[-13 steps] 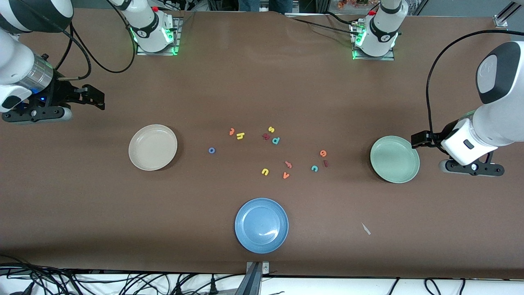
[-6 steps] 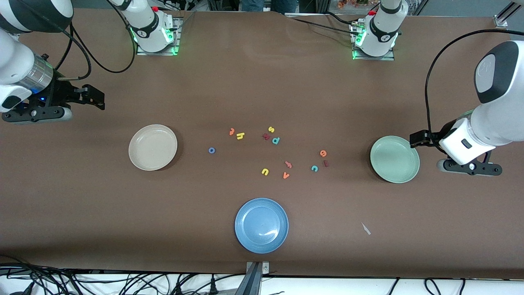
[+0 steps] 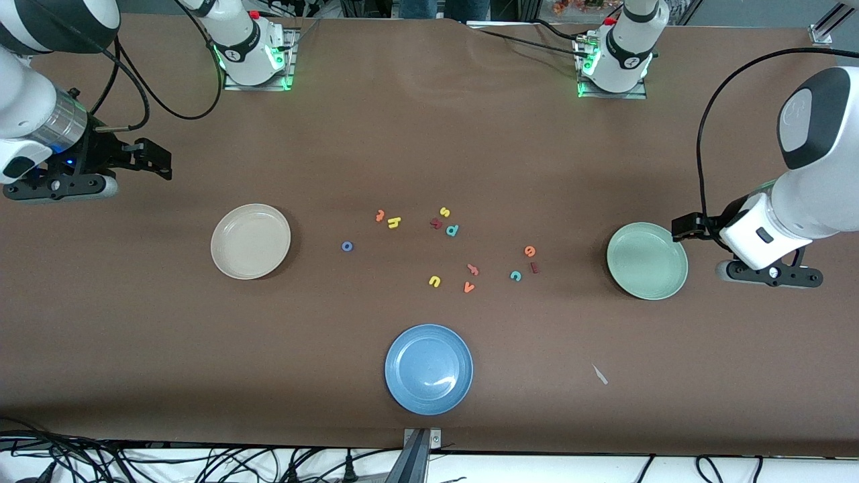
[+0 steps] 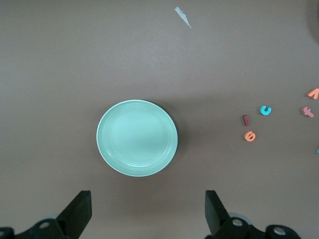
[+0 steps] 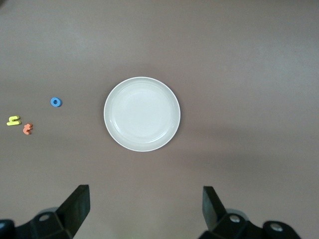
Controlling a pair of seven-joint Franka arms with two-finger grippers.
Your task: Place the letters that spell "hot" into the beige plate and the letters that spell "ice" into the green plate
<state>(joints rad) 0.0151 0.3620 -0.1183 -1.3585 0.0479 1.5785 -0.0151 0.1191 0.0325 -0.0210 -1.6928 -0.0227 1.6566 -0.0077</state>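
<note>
The beige plate lies bare toward the right arm's end. The blue o, yellow h and orange t lie on the table near the middle. The green plate is bare too. Beside it lie the orange e, dark red i and teal c. My right gripper hangs open over bare table off the beige plate. My left gripper hangs open off the green plate.
A blue plate sits near the front edge. Other letters are scattered mid-table: yellow s, teal p, yellow u, orange v, a salmon hooked letter. A white scrap lies on the cloth.
The left arm has stayed still, beside the green plate. The right arm and all letters have stayed put.
</note>
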